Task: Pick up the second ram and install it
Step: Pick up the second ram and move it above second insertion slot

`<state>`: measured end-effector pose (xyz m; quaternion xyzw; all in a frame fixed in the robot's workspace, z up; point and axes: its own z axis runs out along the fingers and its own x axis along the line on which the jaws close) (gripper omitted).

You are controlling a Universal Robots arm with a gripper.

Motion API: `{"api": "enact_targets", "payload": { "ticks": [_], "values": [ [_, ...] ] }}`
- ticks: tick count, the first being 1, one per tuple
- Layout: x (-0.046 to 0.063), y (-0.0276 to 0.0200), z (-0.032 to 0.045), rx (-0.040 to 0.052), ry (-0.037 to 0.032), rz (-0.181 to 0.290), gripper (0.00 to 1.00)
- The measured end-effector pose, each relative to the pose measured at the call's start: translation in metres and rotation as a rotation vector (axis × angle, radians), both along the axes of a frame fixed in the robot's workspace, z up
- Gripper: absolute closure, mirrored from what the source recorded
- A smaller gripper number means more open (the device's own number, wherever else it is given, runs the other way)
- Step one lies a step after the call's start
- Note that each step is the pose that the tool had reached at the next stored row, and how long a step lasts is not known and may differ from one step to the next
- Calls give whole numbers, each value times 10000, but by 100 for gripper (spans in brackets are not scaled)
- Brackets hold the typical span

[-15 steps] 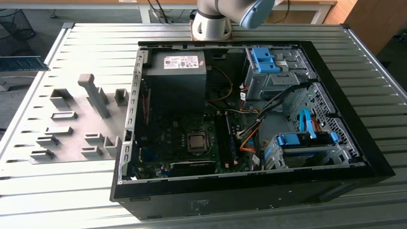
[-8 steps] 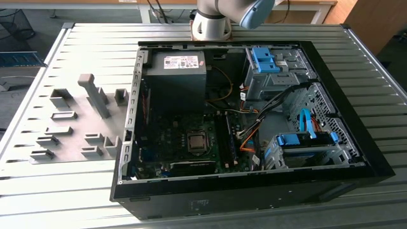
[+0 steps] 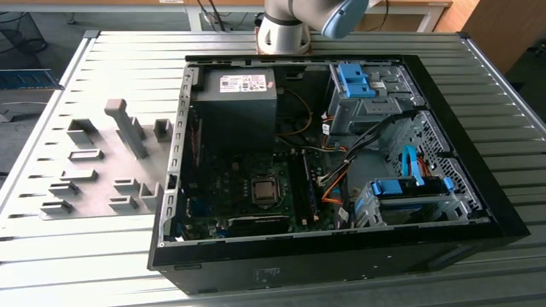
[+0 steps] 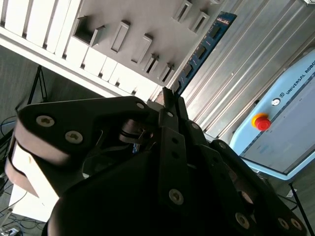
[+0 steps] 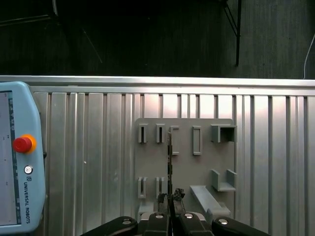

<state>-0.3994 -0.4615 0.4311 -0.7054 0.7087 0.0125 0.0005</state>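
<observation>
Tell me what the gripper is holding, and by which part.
The gripper holds the ram by one end; the rest of the stick juts out free, seen against the grey holder.

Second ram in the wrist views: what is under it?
Held in the gripper, the second ram hangs over the slotted grey holder plate. The gripper covers the stick's near end.
</observation>
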Motion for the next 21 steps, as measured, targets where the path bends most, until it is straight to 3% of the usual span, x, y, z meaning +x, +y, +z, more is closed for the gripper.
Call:
{"api": "enact_targets", "payload": {
  "ticks": [21],
  "values": [
    [75,-1,-10,1,-2,0,86]
  ]
}}
